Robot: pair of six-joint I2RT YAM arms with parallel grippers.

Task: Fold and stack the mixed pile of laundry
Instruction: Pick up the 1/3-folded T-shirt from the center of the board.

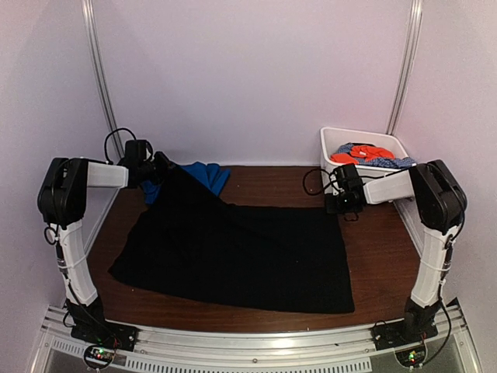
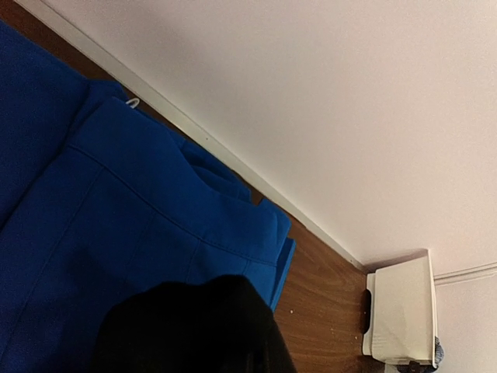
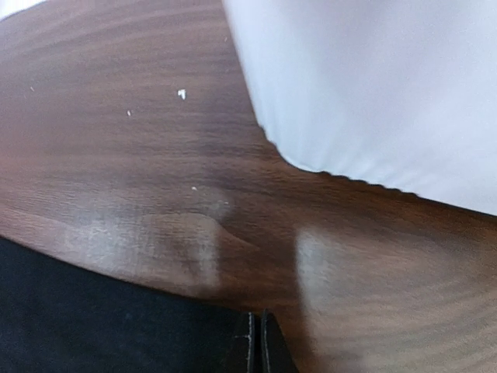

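Black garment [image 1: 241, 249] spread on surface [image 1: 373, 256].
Left end effector [image 1: 161, 168], 10 o'clock, pinches its raised corner; right end effector [image 3: 257, 346], 2 o'clock, pressed together.

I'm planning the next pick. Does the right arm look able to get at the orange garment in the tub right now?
Probably yes. The right gripper sits just in front of the open-topped tub, and the orange garment lies exposed on top. It would first need to let go of the black garment's corner, then rise over the tub's wall.

Black garment [image 1: 241, 252]: lying spread mid-worktop, far-left corner hanging raised.
Blue garment [image 1: 208, 175]: lying crumpled at far edge.
Orange-red garment [image 1: 361, 155], speckled garment [image 1: 386, 161]: lying heaped, far-right corner.
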